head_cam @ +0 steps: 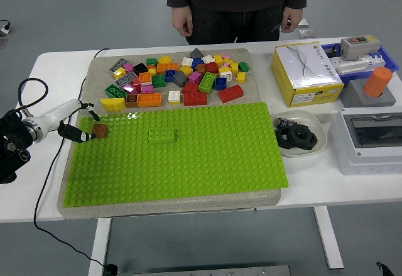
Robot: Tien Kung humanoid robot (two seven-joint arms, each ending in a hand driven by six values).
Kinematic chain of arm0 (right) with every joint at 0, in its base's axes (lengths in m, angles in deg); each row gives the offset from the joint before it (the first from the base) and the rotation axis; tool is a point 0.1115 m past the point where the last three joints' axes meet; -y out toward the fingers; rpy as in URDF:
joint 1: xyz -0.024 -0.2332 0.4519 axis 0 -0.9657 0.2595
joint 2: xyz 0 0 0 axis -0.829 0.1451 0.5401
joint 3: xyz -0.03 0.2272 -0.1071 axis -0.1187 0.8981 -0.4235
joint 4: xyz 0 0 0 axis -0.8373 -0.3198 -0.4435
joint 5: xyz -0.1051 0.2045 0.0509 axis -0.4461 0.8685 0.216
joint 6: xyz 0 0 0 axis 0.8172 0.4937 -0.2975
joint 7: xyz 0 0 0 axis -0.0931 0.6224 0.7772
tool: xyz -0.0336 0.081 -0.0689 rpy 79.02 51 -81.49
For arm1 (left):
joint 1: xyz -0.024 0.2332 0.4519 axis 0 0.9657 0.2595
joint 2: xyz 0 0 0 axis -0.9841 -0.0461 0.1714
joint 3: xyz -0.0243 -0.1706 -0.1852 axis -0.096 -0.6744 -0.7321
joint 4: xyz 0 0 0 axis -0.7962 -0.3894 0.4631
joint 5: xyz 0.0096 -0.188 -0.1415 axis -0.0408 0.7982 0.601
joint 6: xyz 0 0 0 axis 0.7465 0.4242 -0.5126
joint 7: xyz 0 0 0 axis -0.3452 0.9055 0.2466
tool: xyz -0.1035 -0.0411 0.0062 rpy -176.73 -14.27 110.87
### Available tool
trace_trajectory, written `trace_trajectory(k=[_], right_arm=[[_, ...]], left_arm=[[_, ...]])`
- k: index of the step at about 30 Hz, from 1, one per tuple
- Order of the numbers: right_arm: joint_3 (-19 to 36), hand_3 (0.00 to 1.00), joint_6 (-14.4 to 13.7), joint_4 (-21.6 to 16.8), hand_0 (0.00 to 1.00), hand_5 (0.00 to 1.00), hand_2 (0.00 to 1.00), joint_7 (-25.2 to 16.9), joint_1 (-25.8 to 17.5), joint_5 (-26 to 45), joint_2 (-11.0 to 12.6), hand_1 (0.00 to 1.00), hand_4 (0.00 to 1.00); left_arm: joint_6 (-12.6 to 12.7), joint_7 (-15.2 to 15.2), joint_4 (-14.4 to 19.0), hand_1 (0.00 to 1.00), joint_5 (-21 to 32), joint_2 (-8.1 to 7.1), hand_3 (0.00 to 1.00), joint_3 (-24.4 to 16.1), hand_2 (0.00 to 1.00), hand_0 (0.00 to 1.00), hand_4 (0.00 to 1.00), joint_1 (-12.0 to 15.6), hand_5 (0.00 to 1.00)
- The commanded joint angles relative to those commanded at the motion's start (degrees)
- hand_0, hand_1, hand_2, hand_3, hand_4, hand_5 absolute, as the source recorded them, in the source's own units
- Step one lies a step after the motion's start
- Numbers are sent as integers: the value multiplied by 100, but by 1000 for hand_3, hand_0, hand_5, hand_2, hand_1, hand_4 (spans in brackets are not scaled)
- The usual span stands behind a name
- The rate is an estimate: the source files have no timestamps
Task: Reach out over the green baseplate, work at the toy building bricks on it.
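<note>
The green baseplate (188, 163) lies on a beige mat in front of me. A brown brick (99, 131) sits at the plate's far left edge. My left hand (86, 122) comes in from the left with its fingers (80, 136) spread around the brick's left side, not closed on it; whether a fingertip still touches it I cannot tell. A green brick (162, 136) stands on the plate further right. A pile of loose coloured bricks (179, 78) lies on the mat behind the plate. My right hand does not show.
A person stands at the far side, hands (182, 23) hanging by the table edge. To the right are a yellow box (306, 65), a white bowl (314, 145) of black parts, a grey switch box (370, 141) and an orange cylinder (377, 81). A black cable (38, 93) loops at the left.
</note>
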Motion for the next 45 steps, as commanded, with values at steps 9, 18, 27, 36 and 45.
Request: trace_trajectory(k=[9, 18, 27, 36, 45], right_arm=[[52, 789, -2, -2, 678, 975, 715, 41, -6, -61, -4, 668, 896], [88, 789, -7, -3, 679, 973, 715, 64, -74, -86, -20, 668, 895], [98, 788, -8, -3, 679, 972, 713, 71, -69, -102, -23, 667, 895], [92, 788, -9, -3, 679, 971, 714, 64, -52, -88, -13, 667, 894], [83, 788, -5, -2, 679, 971, 712, 58, -10, -89, -9, 667, 895]], left_arm=[[-16, 13, 14, 985, 62, -39, 605, 65, 930, 979, 787, -18, 2], [-28, 28, 213, 985, -51, -240, 617, -68, 934, 978, 760, -44, 2], [-85, 106, 391, 991, -206, -304, 752, -89, 960, 982, 956, -77, 2], [-139, 179, 420, 998, -391, -287, 774, -81, 982, 990, 985, -66, 2], [-84, 97, 135, 998, -278, -138, 668, 21, 983, 998, 998, -61, 25]])
